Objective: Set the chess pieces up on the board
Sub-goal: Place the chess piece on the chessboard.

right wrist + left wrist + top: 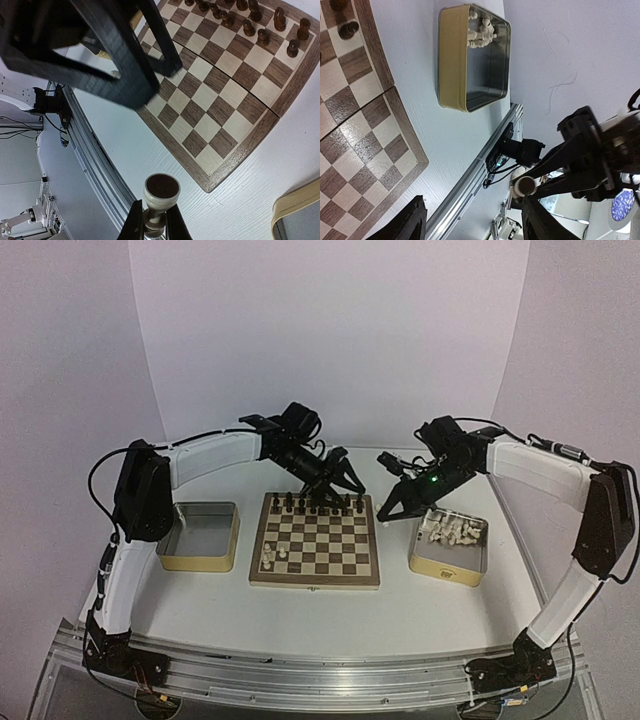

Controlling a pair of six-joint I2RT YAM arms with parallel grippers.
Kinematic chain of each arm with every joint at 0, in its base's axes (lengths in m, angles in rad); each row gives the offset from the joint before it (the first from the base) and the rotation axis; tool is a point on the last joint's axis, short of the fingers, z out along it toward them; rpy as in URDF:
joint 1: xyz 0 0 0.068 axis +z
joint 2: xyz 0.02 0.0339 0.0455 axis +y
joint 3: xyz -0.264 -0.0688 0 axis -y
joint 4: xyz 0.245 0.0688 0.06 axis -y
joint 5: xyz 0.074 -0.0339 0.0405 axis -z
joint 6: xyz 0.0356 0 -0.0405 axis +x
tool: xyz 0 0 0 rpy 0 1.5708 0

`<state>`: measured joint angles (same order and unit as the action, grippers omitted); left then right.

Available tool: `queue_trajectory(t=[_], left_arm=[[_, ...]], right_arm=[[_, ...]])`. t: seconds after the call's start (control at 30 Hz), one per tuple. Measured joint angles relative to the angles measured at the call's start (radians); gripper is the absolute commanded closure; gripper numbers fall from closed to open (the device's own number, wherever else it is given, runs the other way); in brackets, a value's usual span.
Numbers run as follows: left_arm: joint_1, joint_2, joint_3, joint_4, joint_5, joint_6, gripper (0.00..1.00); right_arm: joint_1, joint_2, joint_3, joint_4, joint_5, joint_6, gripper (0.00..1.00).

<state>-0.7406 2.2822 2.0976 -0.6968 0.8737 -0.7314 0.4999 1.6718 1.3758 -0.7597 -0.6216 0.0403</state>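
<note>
The wooden chessboard (pixel 330 565) lies at the table's centre. Dark pieces (pixel 315 503) line its far edge, and three cream-white pieces (pixel 272 558) stand near its front left. More cream pieces (pixel 450 532) lie in the right tin (pixel 445 568). My right gripper (pixel 384 514) hangs just off the board's far right corner, shut on a cream piece (pixel 161 191) seen base-first in the right wrist view above bare table. My left gripper (pixel 335 488) is open and empty above the board's far edge. The left wrist view shows its fingers (pixel 412 222) wide apart, and the held piece (pixel 525 186).
An empty tin (pixel 200 558) stands left of the board. The right wrist view shows the board (pixel 220 95), the dark pieces (pixel 260 25), the left gripper's black frame (pixel 115 55) close overhead and the right tin's corner (pixel 295 205). The metal rail (pixel 300 672) runs along the near edge.
</note>
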Motion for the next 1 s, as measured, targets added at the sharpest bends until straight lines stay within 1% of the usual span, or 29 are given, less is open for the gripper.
queue_trajectory(t=[0.1,0.23,0.33,0.47,0.6,0.8,1.0], left_arm=[[-0.001,0.000,-0.067,0.041,0.068,-0.027,0.37],[-0.001,-0.003,-0.113,0.098,0.142,-0.062,0.37],[-0.001,-0.023,-0.169,0.180,0.185,-0.109,0.37],[-0.001,-0.049,-0.243,0.328,0.232,-0.193,0.37],[-0.001,-0.051,-0.257,0.413,0.258,-0.244,0.36],[-0.001,-0.052,-0.258,0.480,0.285,-0.275,0.36],[-0.007,-0.052,-0.258,0.519,0.312,-0.296,0.43]], right_arm=[[0.001,0.000,0.020,0.010,-0.007,-0.007,1.00],[0.005,0.000,0.032,0.020,-0.012,-0.008,1.00],[0.009,0.000,0.034,0.026,-0.014,-0.008,1.00],[0.014,0.000,0.034,0.028,-0.016,-0.007,1.00],[0.018,0.001,0.034,0.032,-0.016,-0.007,1.00],[0.031,0.013,0.044,0.039,-0.020,-0.007,1.00],[0.040,0.034,0.056,0.042,-0.026,-0.006,1.00]])
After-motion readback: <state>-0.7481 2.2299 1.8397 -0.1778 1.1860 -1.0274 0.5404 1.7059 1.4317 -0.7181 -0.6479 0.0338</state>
